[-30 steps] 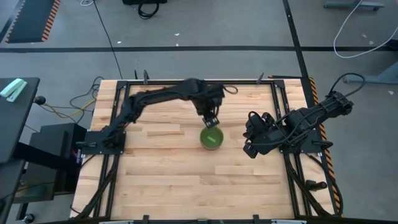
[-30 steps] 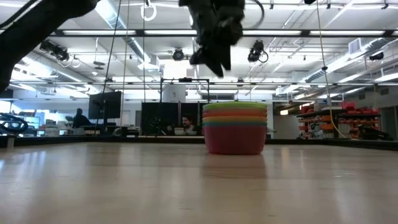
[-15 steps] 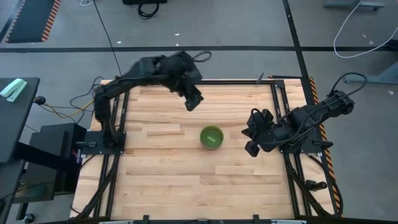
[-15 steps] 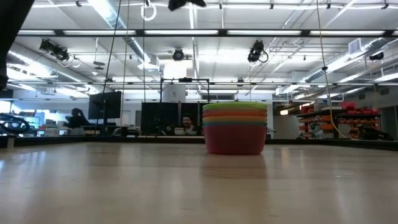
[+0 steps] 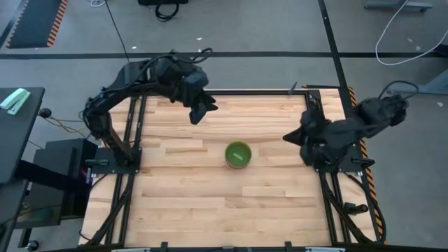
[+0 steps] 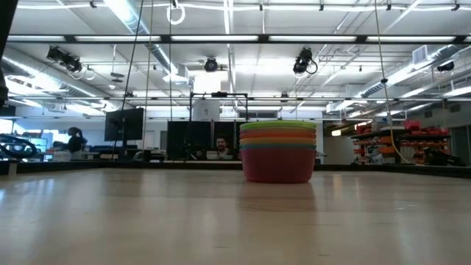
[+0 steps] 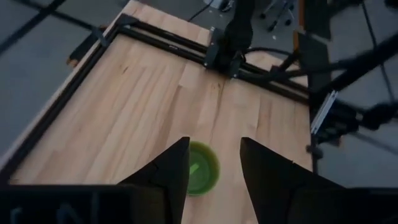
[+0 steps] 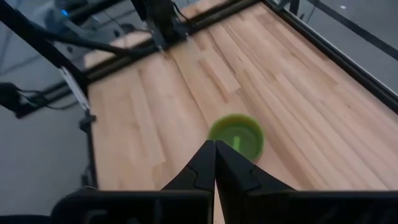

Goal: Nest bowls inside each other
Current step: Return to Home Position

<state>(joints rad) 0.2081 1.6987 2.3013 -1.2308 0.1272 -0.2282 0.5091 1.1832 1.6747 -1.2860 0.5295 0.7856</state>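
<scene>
The bowls (image 5: pixel 238 155) are nested in one stack, green uppermost, near the table's (image 5: pixel 175 203) centre. The left gripper (image 5: pixel 198 112) is held at the stack's ten o'clock, fingers apart and empty. The right gripper (image 5: pixel 290 136) is held at three o'clock, fingers together; both seem kept clear since nesting looks finished.

Overhead strip lights (image 6: pixel 331 38) cast soft glare — perhaps — on the tabletop (image 6: pixel 147 221).
</scene>
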